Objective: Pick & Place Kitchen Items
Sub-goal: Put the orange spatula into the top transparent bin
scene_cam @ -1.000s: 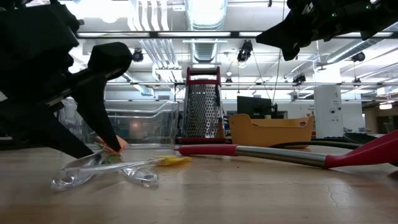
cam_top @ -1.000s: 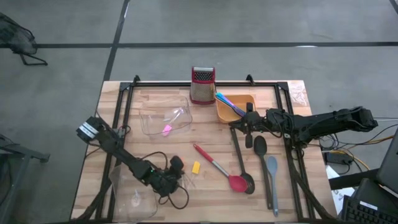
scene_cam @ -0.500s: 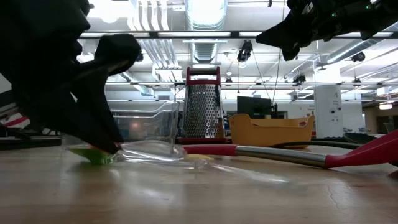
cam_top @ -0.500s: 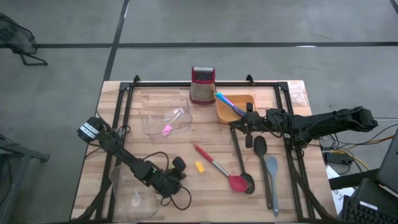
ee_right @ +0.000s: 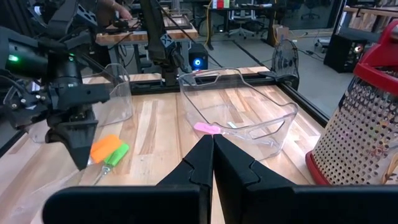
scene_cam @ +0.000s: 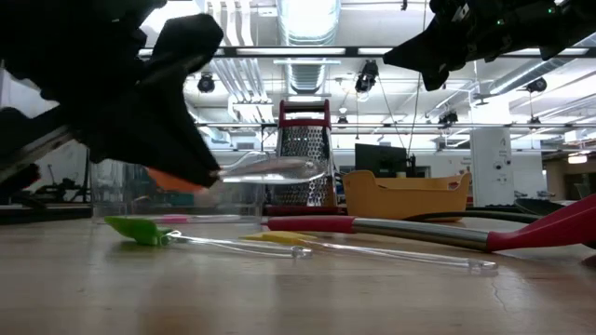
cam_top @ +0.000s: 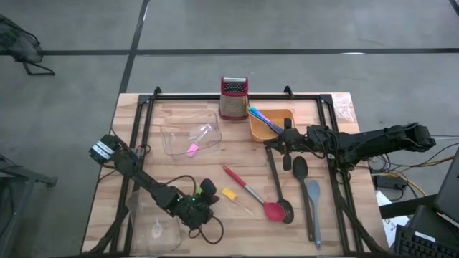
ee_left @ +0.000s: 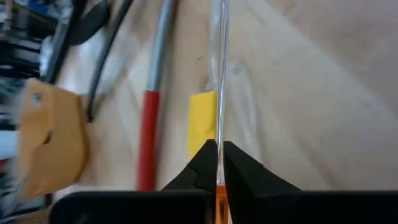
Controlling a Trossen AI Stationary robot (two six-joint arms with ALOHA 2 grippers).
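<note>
L gripper (cam_top: 206, 198) at front-left of table (cam_top: 143, 165), jaws closed tight on orange-tipped stick (scene_cam: 173, 179). Low view: stick is held clear of the table top, its clear shaft running roughly level toward the grater (scene_cam: 304, 155). L wrist view: fingers pinch the shaft just above the orange end, and the shaft runs forward past the yellow piece (ee_left: 203, 122). Green-tipped stick (scene_cam: 140, 230) lies flat on table below the held one, not gripped. Yellow piece lies on table just beside the red spatula (cam_top: 252, 195), near L gripper. Black spoon (cam_top: 298, 169) and grey spoon (cam_top: 313, 195) lie side by side at right of table, apart from both grippers. Pink piece (cam_top: 192, 150) sits inside clear tub (cam_top: 208, 126) at rear-left; second clear tub (cam_top: 140, 208) at front-left edge next to L arm. Orange tray (cam_top: 272, 118) at rear, beside grater, w/ blue stick (cam_top: 257, 113) sticking out of it. R gripper (cam_top: 286, 141) hangs above table just in front of tray, jaws fully closed, nothing held.
</note>
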